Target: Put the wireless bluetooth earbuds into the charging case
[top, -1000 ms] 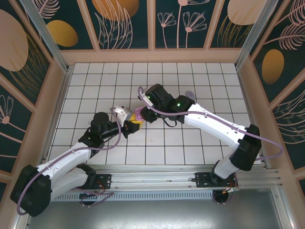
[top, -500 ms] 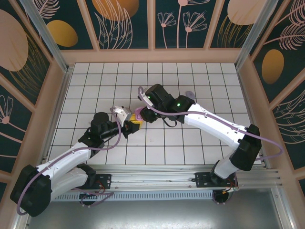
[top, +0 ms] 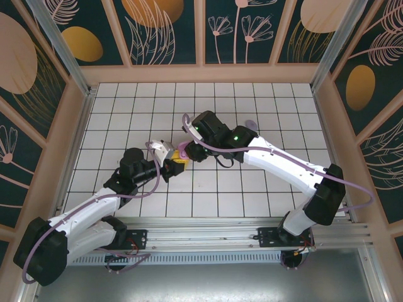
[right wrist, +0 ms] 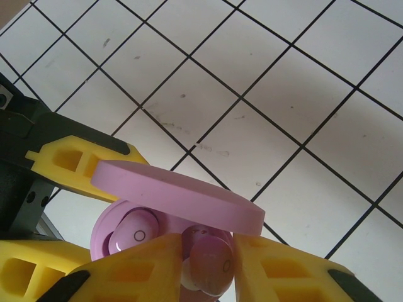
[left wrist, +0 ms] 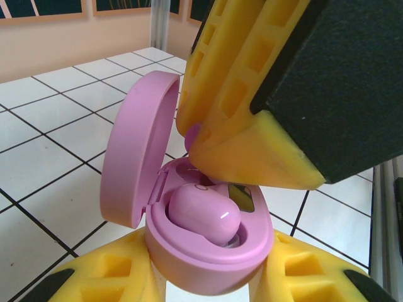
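My left gripper (left wrist: 208, 280) is shut on a pink charging case (left wrist: 211, 255) and holds it above the tiles with its lid (left wrist: 135, 151) hinged open. One pink earbud (left wrist: 201, 214) lies seated in the case's near socket. My right gripper (right wrist: 211, 277) is shut on a second pinkish earbud (right wrist: 213, 267), pressed down at the case's other socket under the lid (right wrist: 176, 195). The seated earbud (right wrist: 132, 236) sits to the left of it. In the top view both grippers meet at the case (top: 182, 151) mid-table.
A lavender case (top: 250, 125) lies on the white tiled floor (top: 126, 113) just behind my right arm. Wooden walls ring the floor. The right gripper's yellow finger (left wrist: 252, 145) hangs close over the open case in the left wrist view.
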Controlling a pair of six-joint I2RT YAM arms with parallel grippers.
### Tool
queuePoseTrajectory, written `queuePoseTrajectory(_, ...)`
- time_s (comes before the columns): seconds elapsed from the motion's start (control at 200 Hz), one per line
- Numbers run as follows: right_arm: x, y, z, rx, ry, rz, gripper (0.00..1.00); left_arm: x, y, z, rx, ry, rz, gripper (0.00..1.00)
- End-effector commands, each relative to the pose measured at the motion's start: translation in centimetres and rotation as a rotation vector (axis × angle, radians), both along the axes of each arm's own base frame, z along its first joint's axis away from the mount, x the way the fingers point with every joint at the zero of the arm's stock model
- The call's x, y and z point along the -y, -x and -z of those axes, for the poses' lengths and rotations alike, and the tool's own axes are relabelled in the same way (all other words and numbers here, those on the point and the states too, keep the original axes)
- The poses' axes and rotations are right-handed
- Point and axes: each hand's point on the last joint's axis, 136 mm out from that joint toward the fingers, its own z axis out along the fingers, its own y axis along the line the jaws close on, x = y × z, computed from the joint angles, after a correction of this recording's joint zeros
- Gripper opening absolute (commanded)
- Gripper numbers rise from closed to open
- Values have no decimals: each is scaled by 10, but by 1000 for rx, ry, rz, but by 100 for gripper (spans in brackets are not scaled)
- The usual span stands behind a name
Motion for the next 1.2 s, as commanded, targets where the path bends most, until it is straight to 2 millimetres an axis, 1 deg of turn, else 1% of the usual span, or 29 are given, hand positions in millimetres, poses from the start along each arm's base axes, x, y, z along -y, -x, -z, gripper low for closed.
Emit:
queuePoseTrajectory(0.0,-9,10,-22,-5,-68,-44,27,1,-5,-19,43,38,-17,1)
queuePoseTrajectory(0.205,-12,12,-27,-12,-84,-50,31,1,-5,-19,46,38,-16,1)
queuePoseTrajectory(0.375,-13,12,-30,-15,-98,-50,32,1,-5,-18,43,37,-16,1)
queuePoseTrajectory(0.666,-8,11,-18,-33,-71,-35,32,0,-4,-18,43,36,-19,1)
queuePoseTrajectory(0.811,-7,9,-17,-42,-78,-29,31,-1,-4,-19,46,37,-21,1)
queuePoseTrajectory(1.086,0,-1,-12,-89,-116,9,30,-1,-1,-21,51,40,-16,1)
queuePoseTrajectory(1.196,-1,-3,-13,-100,-131,14,30,-2,0,-23,57,42,-15,1)
